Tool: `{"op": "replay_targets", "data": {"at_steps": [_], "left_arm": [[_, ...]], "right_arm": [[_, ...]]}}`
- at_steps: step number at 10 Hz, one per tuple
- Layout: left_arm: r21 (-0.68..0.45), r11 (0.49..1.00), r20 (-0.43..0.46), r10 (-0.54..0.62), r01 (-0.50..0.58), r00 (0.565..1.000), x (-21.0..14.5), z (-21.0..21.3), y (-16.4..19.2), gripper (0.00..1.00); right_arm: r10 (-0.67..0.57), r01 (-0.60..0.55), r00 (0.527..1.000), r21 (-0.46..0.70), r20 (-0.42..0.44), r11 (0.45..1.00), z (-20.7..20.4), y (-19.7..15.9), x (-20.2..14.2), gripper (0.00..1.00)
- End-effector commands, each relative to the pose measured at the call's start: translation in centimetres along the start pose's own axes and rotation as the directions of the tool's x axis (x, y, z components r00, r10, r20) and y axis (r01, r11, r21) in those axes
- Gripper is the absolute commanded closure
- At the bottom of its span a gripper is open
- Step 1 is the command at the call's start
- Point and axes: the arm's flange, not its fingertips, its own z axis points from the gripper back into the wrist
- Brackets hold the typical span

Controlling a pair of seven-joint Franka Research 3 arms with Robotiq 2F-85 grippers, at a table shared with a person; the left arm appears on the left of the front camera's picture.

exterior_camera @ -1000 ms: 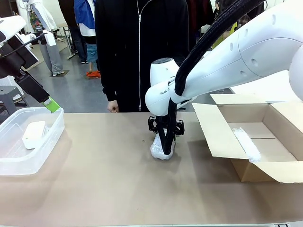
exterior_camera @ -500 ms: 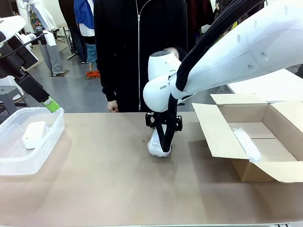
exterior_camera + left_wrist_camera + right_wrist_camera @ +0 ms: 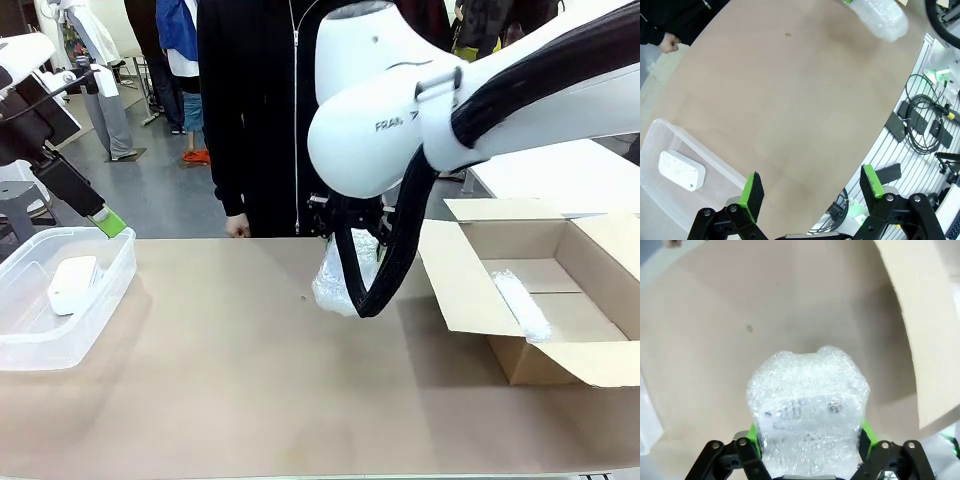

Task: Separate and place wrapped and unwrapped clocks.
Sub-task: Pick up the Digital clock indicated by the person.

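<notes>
The right gripper [image 3: 810, 437] is clamped on a bubble-wrapped clock [image 3: 345, 272], its green pads [image 3: 754, 436] pressing into both sides of the bundle. In the front view the bundle hangs clear of the table [image 3: 250, 380], just left of the cardboard box [image 3: 470, 290]. A second wrapped clock [image 3: 520, 305] already lies inside the box. The bare clock [image 3: 72, 283] rests in the clear plastic bin [image 3: 110, 290] at the far left. The left gripper [image 3: 812, 192] hovers by that bin with its jaws spread wide and nothing between them.

Risks, as judged from this position:

- Grip security. The pads bear on crinkly wrap, not on the hard body. The wrap may shift or compress, and the bundle could slide out during travel.
- Box flap. The near-left flap [image 3: 450, 270] stands raised between the bundle and the box interior. A low carry would likely strike the flap, pushing the box or knocking the bundle loose.
- Crowding in the box. A release directly over the second wrapped clock could leave the new one perched on it or leaning on a wall.
- The person [image 3: 290, 110] stands at the far edge, one hand [image 3: 238, 226] near the table; the arm's swing should keep away from it.
</notes>
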Motion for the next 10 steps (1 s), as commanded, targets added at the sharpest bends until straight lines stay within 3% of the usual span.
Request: {"op": "replay_targets", "data": {"at_steps": [1, 3, 4, 10], "left_arm": [[0.004, 1.000, 0.008, 0.000, 0.000, 1.000, 0.0, 0.0, 0.0, 0.00], [0.004, 1.000, 0.008, 0.000, 0.000, 1.000, 0.0, 0.0, 0.0, 0.00], [0.004, 1.000, 0.008, 0.000, 0.000, 1.000, 0.0, 0.0, 0.0, 0.00], [0.004, 1.000, 0.008, 0.000, 0.000, 1.000, 0.0, 0.0, 0.0, 0.00]], "right_arm": [[-0.024, 0.023, 1.000, 0.072, 0.018, 0.997, 0.8, -1.7, -0.8, 0.76], [-0.075, 0.072, 0.997, 0.126, 0.018, 0.989, -0.3, -0.9, -0.1, 0.76], [-0.029, 0.028, 0.999, 0.055, 0.021, 0.998, 2.1, -0.8, -0.8, 0.76], [-0.029, 0.028, 0.999, 0.055, 0.021, 0.998, 2.1, -0.8, -0.8, 0.76]]}}
